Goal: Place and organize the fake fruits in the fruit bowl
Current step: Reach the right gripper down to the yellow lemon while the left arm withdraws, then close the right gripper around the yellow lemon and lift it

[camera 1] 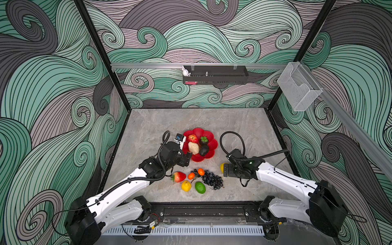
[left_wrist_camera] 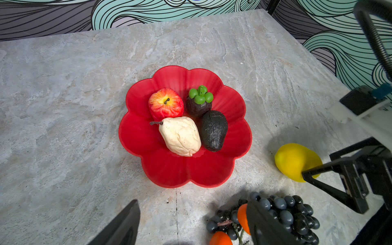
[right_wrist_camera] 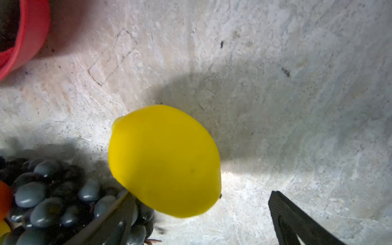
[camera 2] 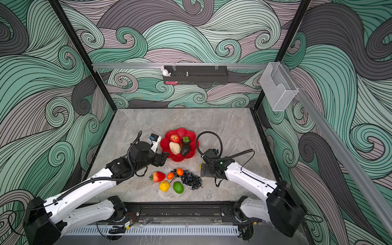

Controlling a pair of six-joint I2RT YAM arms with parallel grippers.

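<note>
The red flower-shaped fruit bowl (camera 1: pixel 210 135) (left_wrist_camera: pixel 135 135) holds a red apple (left_wrist_camera: pixel 165 104), a cream pear (left_wrist_camera: pixel 181 135), a dark mangosteen (left_wrist_camera: pixel 199 104) and a black avocado (left_wrist_camera: pixel 213 130). My left gripper (camera 1: pixel 187 159) (left_wrist_camera: pixel 193 222) hangs open over bare table just in front of the bowl's near rim, nothing between its fingers. My right gripper (camera 1: pixel 225 170) (right_wrist_camera: pixel 203 222) is open, low at a large yellow lemon (right_wrist_camera: pixel 165 161) (camera 1: pixel 222 167) that lies partly between its fingers. On the table lie a grape bunch (camera 1: pixel 213 180), two small oranges (camera 1: pixel 201 171), a strawberry (camera 1: pixel 178 177), a small yellow fruit (camera 1: pixel 186 186) and a green lime (camera 1: pixel 200 187).
A black tray (camera 1: pixel 215 77) with a white rabbit figure (camera 1: pixel 185 71) hangs on the back rail. A silver-white wire-mesh basket (camera 1: pixel 299 89) hangs on the right rail. Black frame posts edge the grey stone table (camera 1: pixel 191 121).
</note>
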